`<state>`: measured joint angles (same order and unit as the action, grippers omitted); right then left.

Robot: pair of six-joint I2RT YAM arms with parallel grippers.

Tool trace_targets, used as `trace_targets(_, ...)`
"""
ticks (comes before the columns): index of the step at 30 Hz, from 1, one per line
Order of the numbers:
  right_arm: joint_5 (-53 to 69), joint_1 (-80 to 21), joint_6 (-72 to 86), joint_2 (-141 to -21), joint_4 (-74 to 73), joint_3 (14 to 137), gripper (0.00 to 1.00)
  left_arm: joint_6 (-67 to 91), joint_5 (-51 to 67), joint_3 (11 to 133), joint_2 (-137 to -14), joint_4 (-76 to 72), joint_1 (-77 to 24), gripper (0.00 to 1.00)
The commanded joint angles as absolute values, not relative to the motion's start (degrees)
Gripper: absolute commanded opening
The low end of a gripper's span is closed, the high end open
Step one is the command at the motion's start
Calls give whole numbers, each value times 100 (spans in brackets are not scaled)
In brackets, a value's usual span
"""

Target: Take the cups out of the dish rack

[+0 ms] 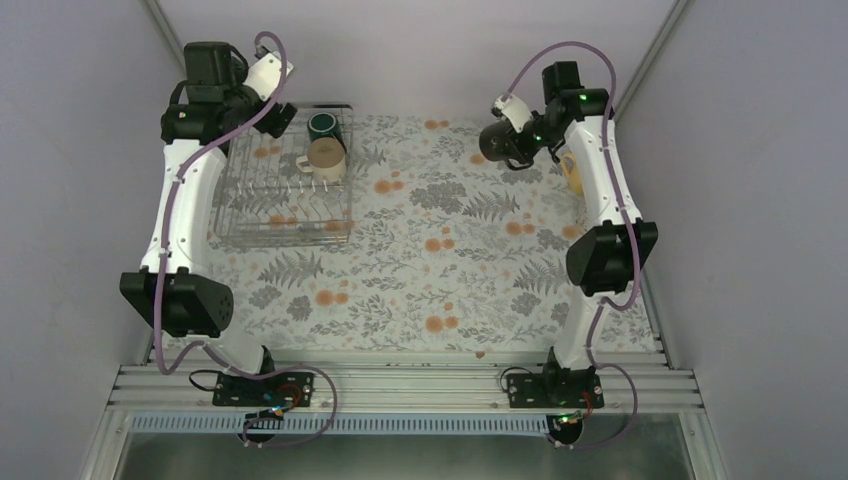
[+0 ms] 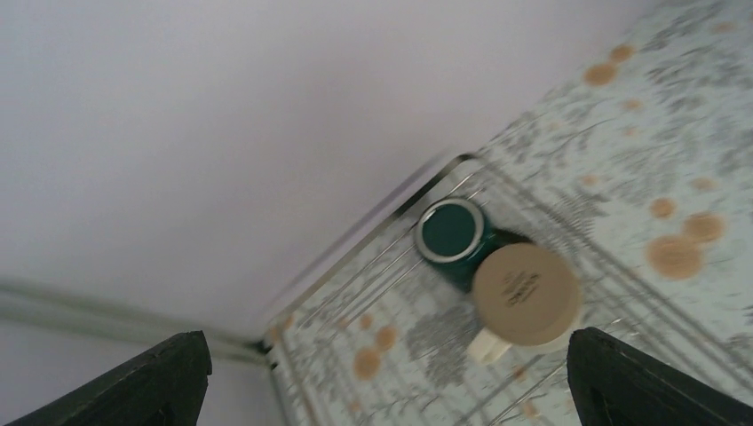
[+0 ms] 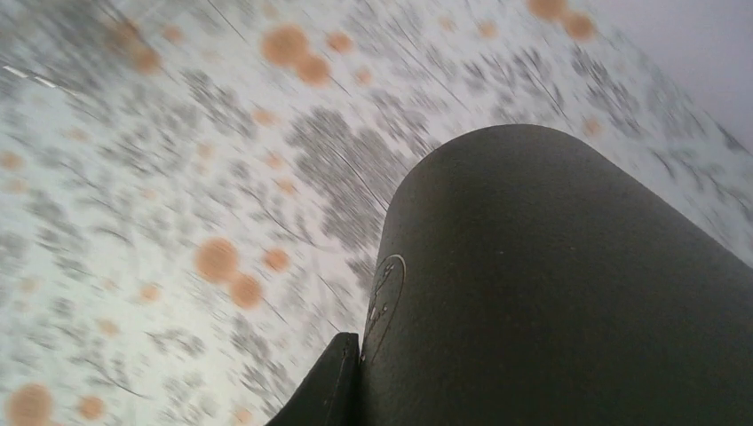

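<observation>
At the far right of the bench (image 1: 440, 290), your right pincer (image 1: 514, 138) is clamping the black mug (image 1: 493, 143), holding it tilted above the surface. Your left pincer (image 2: 386, 346) is hanging wide open and empty over the dish rack (image 1: 285, 215), where the dark green mug (image 1: 322, 125) and cream-beige mug (image 1: 325, 155) are sitting touching in its far right corner
</observation>
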<state>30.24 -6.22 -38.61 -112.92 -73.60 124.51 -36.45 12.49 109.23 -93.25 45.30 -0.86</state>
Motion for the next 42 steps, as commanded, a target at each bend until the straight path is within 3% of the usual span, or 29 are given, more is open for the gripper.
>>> trace_targets(1, 1138, -685, -4225, -11483, -7365, 12521, 3, -3513, 48, 10915, -9398, 4398, -62, 100)
trace_targets(13, -337, -708, -4543, -11601, -7354, 11013, 3, -3629, -41, 9623, -8976, 4110, -44, 100)
trace_targets(28, -470, -686, -4191, -12240, -6945, 10516, 4, -3861, 50, 8389, -8752, 3762, 72, 100)
trace_targets(42, 68, -469, -4190, -11533, -6531, 9156, 4, -3922, 177, 8802, -9116, 4041, 132, 100)
